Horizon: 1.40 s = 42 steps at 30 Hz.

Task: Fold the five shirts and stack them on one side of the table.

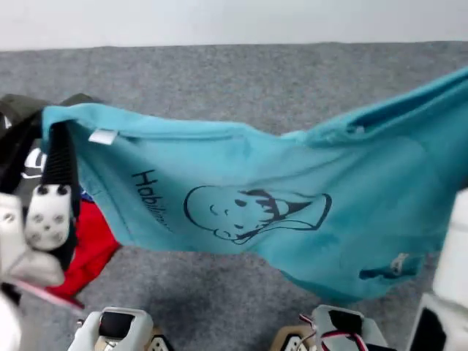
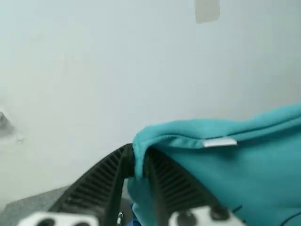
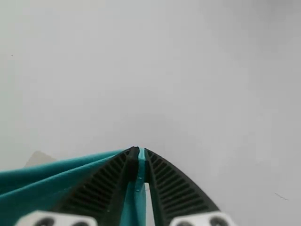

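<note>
**Teal shirt [image 1: 256, 183] hung in the air between both claws**

Left claw [image 2: 137, 151] is clamped on a bunched edge of the cloth, just beside the white side-seam tag [image 2: 220, 141]. That puts its pinch at the hem end of the garment. Right claw [image 3: 139, 153] is closed on a thin fold of the same teal fabric, which runs away from it in a flat band.

With one pinch at each end, the shirt hangs as a wide sheet above the grey table [image 1: 219, 73]. The printed figure [image 1: 252, 212] faces the high camera, and the lower edge droops toward the table. It looks as if the shirt is raised this way so it spreads open and can be laid flat for folding. No fold shows in it yet.

Under the shirt's left end, a red garment [image 1: 91, 252] and a dark garment [image 1: 18, 117] lie heaped together on the table. These are probably more of the shirts waiting their turn.
</note>
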Each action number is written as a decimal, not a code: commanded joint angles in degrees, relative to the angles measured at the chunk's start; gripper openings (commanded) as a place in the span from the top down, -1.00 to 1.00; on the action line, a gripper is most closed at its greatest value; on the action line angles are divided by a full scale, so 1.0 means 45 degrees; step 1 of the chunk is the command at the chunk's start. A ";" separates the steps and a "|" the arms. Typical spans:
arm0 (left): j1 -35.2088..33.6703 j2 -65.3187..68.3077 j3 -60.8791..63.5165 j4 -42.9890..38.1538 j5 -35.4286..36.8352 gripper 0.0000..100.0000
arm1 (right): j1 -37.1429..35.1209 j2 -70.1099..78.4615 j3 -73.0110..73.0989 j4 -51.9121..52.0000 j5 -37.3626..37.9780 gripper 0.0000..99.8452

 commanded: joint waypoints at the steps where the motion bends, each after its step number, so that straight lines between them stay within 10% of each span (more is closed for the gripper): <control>1: -0.0059 -0.0137 -0.0283 -0.0215 0.0020 1.00 | 0.0147 0.0049 0.0176 0.0479 0.0176 0.98; 16: -0.0059 0.0117 0.5480 -0.1524 0.0020 1.00 | 0.0049 0.1241 0.3907 0.2745 -0.0547 0.98; 42: -0.0078 0.0234 1.7807 -1.4144 0.0039 1.00 | -0.1201 0.5402 1.2190 -0.5031 -0.0567 0.98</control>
